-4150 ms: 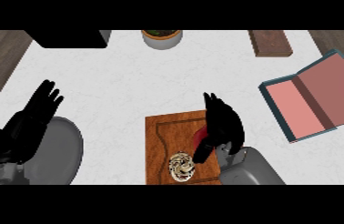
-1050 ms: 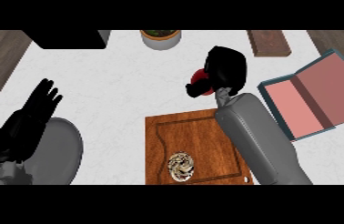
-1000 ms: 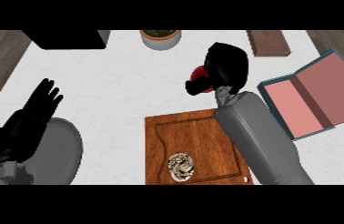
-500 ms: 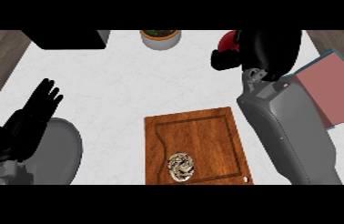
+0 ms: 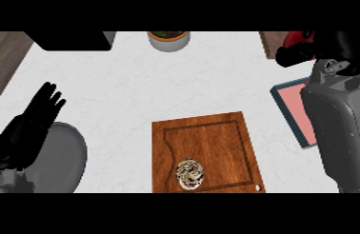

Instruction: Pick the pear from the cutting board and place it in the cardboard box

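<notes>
Head view: white marbled tabletop (image 5: 126, 81) seen steeply from above. Item, lower centre: wooden cutting board (image 5: 205, 152), grooved border, with a small round mottled object (image 5: 190, 173) lying on its lower part. Item, upper right corner: right hand (image 5: 327, 47), black, fingers curled round a red object, the pear (image 5: 298, 37), of which only a small red part shows above the fingers; it is held off the cutting board, well apart from it. Item, right edge: cardboard box (image 5: 290, 115), pink inside with a dark rim, largely covered by the grey right forearm (image 5: 337, 128). Item, left edge: left hand (image 5: 36, 118), fingers straight and pointing up, holding nothing, resting. Item, top centre: pale pot with greenery (image 5: 169, 39). Item, top left: black block (image 5: 70, 39). Item, upper right: brown wooden piece (image 5: 271, 40) beside the right hand.
</notes>
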Tool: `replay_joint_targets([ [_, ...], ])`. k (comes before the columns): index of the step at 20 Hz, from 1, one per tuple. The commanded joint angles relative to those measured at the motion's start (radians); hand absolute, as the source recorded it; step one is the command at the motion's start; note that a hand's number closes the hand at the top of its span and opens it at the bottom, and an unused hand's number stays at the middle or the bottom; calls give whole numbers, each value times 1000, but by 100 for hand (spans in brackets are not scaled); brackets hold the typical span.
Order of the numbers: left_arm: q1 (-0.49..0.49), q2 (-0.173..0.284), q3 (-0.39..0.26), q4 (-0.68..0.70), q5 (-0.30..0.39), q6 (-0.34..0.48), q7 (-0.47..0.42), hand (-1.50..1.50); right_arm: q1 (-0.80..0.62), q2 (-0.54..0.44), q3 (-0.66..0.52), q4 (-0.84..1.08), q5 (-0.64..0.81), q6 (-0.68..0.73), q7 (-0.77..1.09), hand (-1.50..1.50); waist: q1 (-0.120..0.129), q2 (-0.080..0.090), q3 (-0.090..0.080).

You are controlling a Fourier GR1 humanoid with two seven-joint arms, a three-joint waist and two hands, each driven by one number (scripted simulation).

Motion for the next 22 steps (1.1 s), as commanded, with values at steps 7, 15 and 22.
replay_joint_targets([
  [7,15,-44,-44,-49,-56,31,27,0,137,-133,-147,91,-68,-131,-248,150,4,2,1],
  [15,-28,7,39,16,6,-29,19,0,175,-117,-226,302,-132,-282,-384,150,6,4,1],
  [22,-89,9,39,24,10,-13,57,0,178,-47,-295,481,-195,-265,-301,-150,8,6,1],
])
